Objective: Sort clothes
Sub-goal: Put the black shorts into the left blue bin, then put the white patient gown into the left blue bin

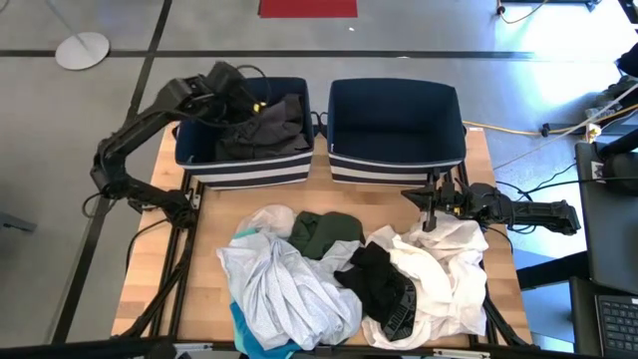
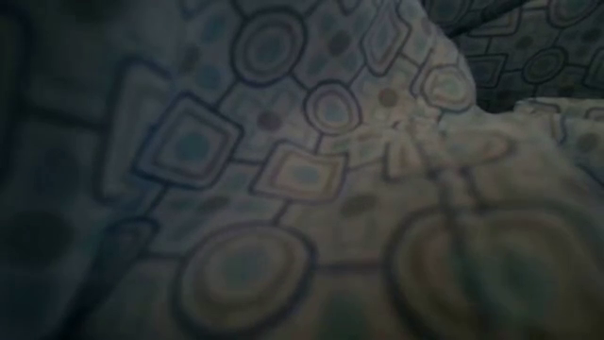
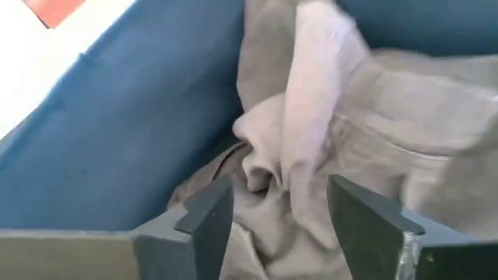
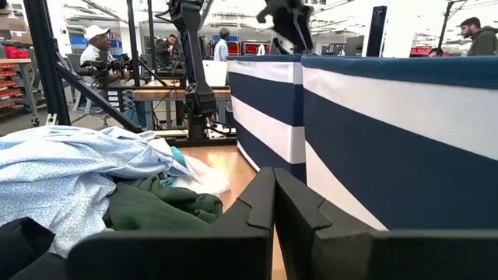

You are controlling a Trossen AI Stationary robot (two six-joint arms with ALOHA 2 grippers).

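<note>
My left gripper (image 1: 242, 98) (image 3: 280, 218) hangs open over the left navy bin (image 1: 199, 158), pointing steeply down. A dark grey garment (image 1: 267, 125) (image 3: 350, 148) lies crumpled in that bin, just beyond the spread fingers. The other clothes lie heaped on the table's near half: a pale patterned one (image 1: 284, 289), a dark green one (image 1: 324, 231), a black one (image 1: 379, 284), a white one (image 1: 444, 269) and a teal one (image 1: 244, 331). My right gripper (image 1: 431, 207) (image 4: 274, 204) waits shut and level at the table's right, by the white garment.
The right navy bin (image 1: 396, 160) (image 4: 405, 132) with white stripes stands beside the left one at the table's far edge. Patterned cloth (image 2: 302, 170) fills the low view. People show in the room beyond, in the right wrist view.
</note>
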